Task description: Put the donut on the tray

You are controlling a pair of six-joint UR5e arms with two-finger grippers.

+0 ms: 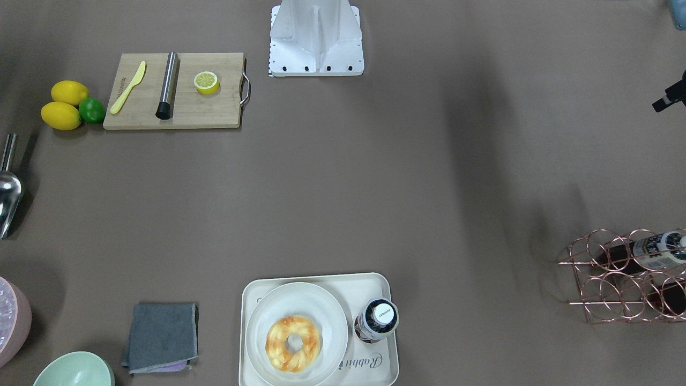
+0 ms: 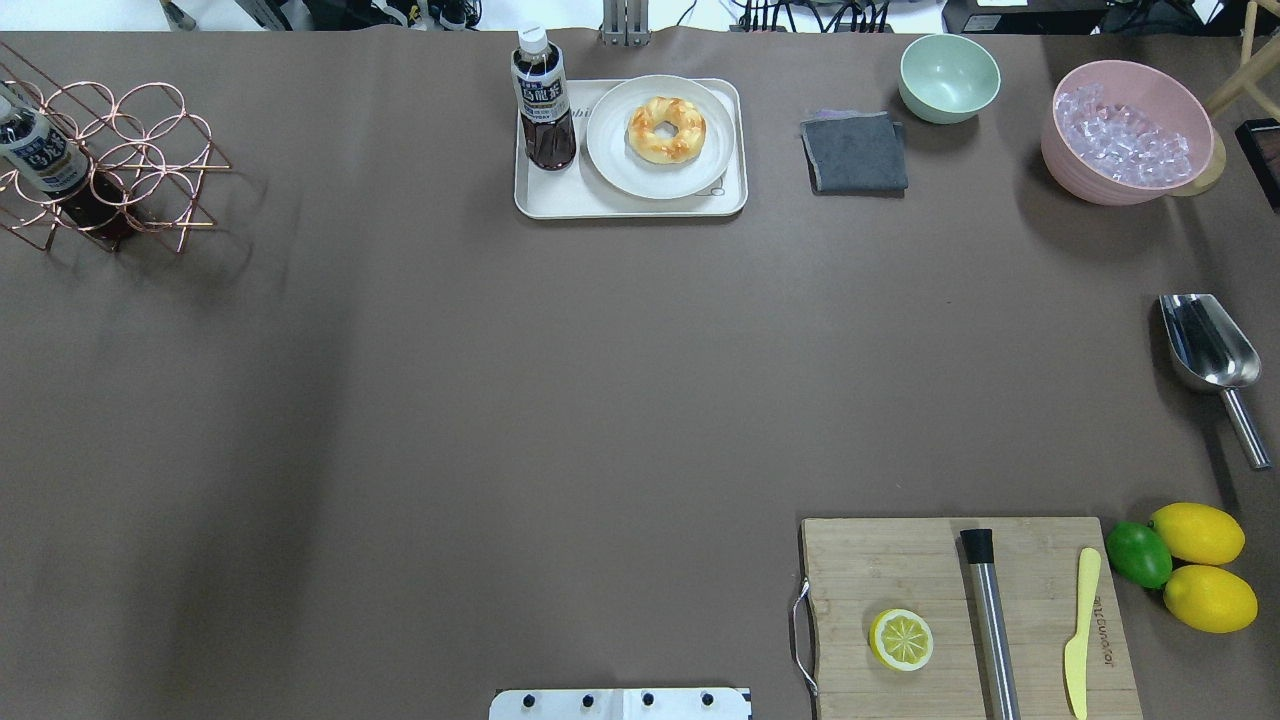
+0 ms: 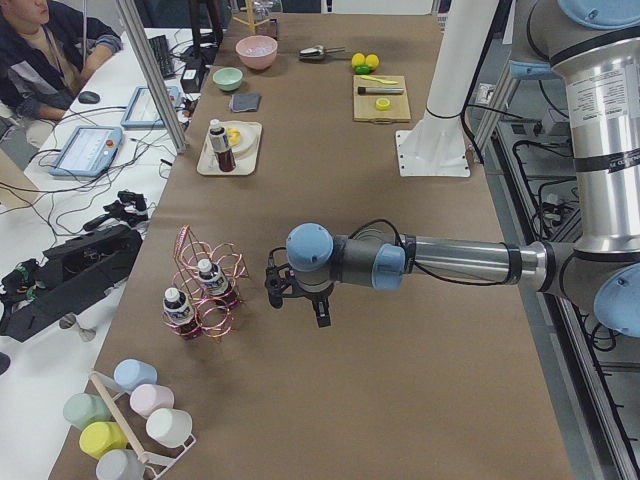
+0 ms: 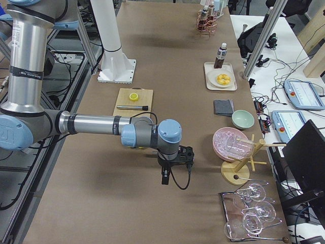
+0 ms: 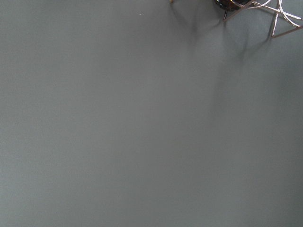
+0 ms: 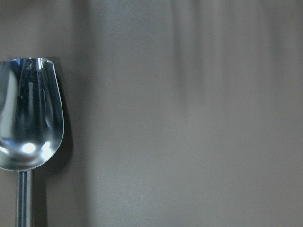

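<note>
The donut (image 1: 293,343) is a golden braided ring lying on a round white plate (image 1: 268,313). The plate stands on the cream tray (image 1: 387,370) at the table's far edge. The donut also shows in the overhead view (image 2: 667,128), as does the tray (image 2: 560,198). My left gripper (image 3: 322,316) hangs over bare table near the copper rack, far from the tray. My right gripper (image 4: 163,177) hangs over the table near the metal scoop. Neither holds anything that I can see, and I cannot tell whether they are open or shut.
A dark drink bottle (image 2: 543,100) stands on the tray beside the plate. Around it are a grey cloth (image 2: 855,152), a green bowl (image 2: 948,78), a pink ice bowl (image 2: 1125,130), a scoop (image 2: 1205,350), a copper bottle rack (image 2: 100,160), and a cutting board (image 2: 960,620) with a halved lemon.
</note>
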